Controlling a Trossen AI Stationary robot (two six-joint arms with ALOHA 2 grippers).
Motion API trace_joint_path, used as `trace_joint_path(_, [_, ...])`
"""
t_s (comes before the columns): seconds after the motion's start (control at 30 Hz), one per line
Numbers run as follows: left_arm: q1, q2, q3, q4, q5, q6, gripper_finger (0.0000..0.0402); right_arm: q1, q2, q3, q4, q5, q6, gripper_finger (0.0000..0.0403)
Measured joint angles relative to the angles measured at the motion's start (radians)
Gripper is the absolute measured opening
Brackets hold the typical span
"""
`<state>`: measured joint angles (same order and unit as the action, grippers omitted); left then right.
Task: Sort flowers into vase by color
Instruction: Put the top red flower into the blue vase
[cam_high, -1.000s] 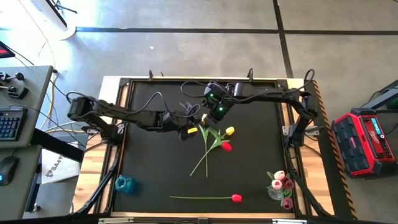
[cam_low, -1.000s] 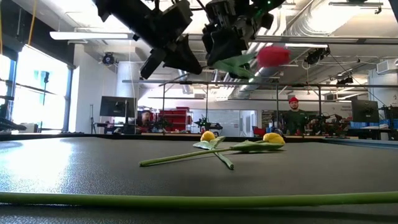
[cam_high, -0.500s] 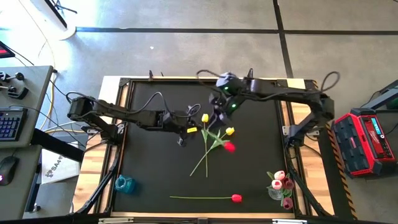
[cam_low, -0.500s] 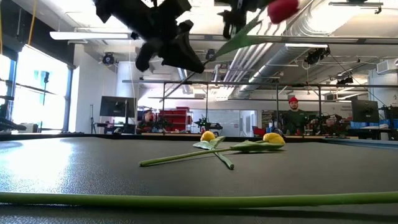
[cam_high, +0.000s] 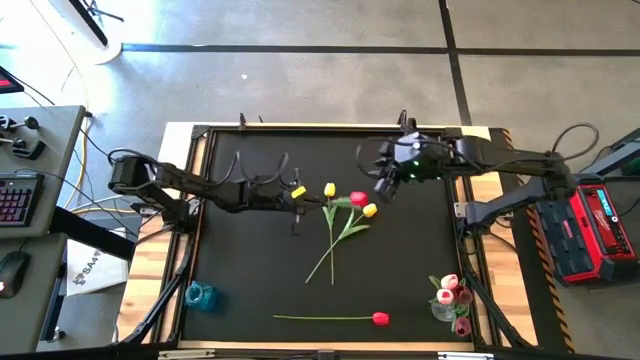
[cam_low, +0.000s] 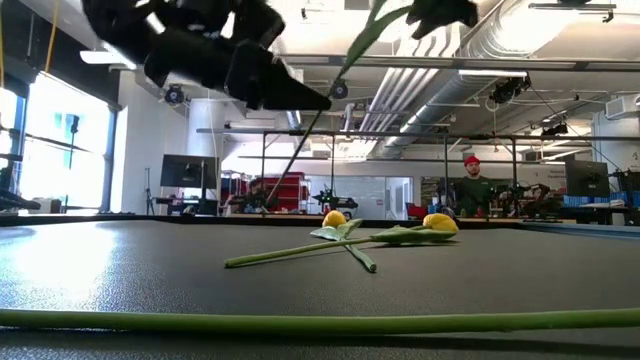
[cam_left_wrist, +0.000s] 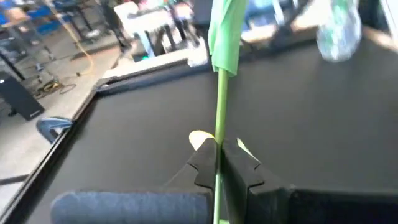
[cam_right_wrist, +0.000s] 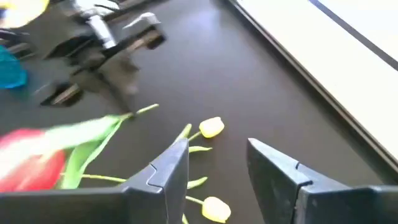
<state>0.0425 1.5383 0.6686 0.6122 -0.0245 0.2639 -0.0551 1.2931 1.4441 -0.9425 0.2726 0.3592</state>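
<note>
My left gripper (cam_high: 303, 198) reaches in from the table's left and is shut on the green stem of a red tulip (cam_high: 358, 199), held in the air over the table's middle. My right gripper (cam_high: 383, 187) hangs open to the right of the red head and touches nothing. Two yellow tulips (cam_high: 330, 189) (cam_high: 370, 210) lie on the black table top with their stems crossed. Another red tulip (cam_high: 380, 318) lies flat near the front edge. A clear vase (cam_high: 447, 305) with pink tulips stands at the front right, a blue vase (cam_high: 200, 295) at the front left. My left gripper pinches the red tulip's stem (cam_left_wrist: 219, 134) between its two fingers, well away from the head. The fingers come nearly level from the table's left, and the stem runs on forward between them. The tulip is lifted clear, its stem (cam_low: 318, 105) slanting up toward the head.
The table top has a raised frame (cam_high: 455, 200) around it. The long stem (cam_low: 300, 322) of the lying red tulip runs along the front. A red case (cam_high: 590, 225) stands off the table's right; people show in the room behind.
My right gripper has opened, let go of the red tulip and drawn back up toward the table's right edge. My left gripper, still shut on the stem, has rolled, and the tulip's head has swung up and toward the far edge.
</note>
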Motion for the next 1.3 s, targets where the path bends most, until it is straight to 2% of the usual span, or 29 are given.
trace_joint_path(0.1, [0.022, 0.000, -0.052, 0.147, 0.039, -0.092, 0.0000, 0.021, -0.022, -0.060, 0.056, 0.006, 0.008, 0.0147])
trace_joint_path(0.17, [0.033, 0.000, -0.058, 0.180, 0.069, -0.142, 0.0000, 0.025, -0.023, -0.118, 0.121, 0.025, 0.032, 0.0147])
trace_joint_path(0.27, [0.037, 0.000, -0.058, 0.209, 0.074, -0.188, 0.0000, 0.025, -0.023, -0.237, 0.259, 0.119, 0.095, 0.0146])
trace_joint_path(0.33, [0.037, -0.002, -0.058, 0.213, 0.072, -0.196, 0.0000, 0.024, -0.023, -0.323, 0.385, 0.127, 0.097, 0.0146])
trace_joint_path(0.5, [0.037, -0.034, -0.059, 0.210, 0.043, -0.249, 0.0000, 0.024, -0.023, -0.499, 0.724, 0.050, 0.076, 0.0146])
trace_joint_path(0.73, [0.031, -0.149, -0.072, 0.205, -0.038, -0.202, 0.0000, 0.025, -0.023, -0.766, 1.214, -0.034, 0.077, 0.0146])
trace_joint_path(0.83, [0.028, -0.190, -0.113, 0.211, -0.074, -0.201, 0.0000, 0.026, -0.023, -0.848, 1.360, -0.055, 0.068, 0.0146])
trace_joint_path(0.93, [0.024, -0.235, -0.184, 0.227, -0.141, -0.225, 0.0000, 0.026, -0.014, -0.879, 1.401, -0.011, 0.044, 0.0146])
trace_joint_path(1.1, [0.013, -0.289, -0.330, 0.416, -0.210, -0.268, 0.0000, 0.033, 0.078, -0.853, 1.463, 0.004, -0.016, 0.0146])
trace_joint_path(1.2, [0.013, -0.305, -0.392, 0.505, -0.214, -0.300, 0.0000, 0.039, 0.152, -0.812, 1.546, -0.023, -0.075, 0.0146])
trace_joint_path(1.3, [0.013, -0.309, -0.419, 0.522, -0.218, -0.323, 0.0000, 0.045, 0.221, -0.761, 1.597, -0.083, -0.106, 0.0146])
